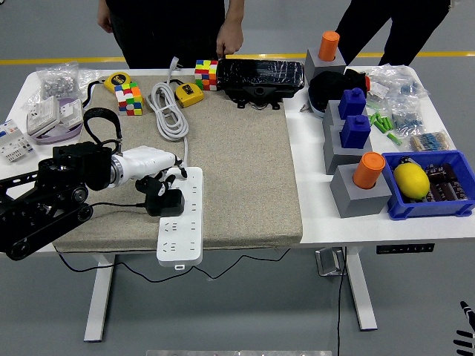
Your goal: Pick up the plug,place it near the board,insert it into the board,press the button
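Head view: left hand (pixel 152 172) reaching over black plug (pixel 164 202), which touches the strip's (pixel 181 215) left edge, mid-length. Strip runs near-far; sockets lie just right of plug. Right hand barely visible at the bottom corner.

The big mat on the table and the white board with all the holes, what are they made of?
The mat looks like woven cloth or felt: beige, dull and speckled, with no shine. The power strip looks like hard, smooth white plastic, with crisp molded edges and neat socket holes. The black plug by the left hand seems to be matte plastic too.
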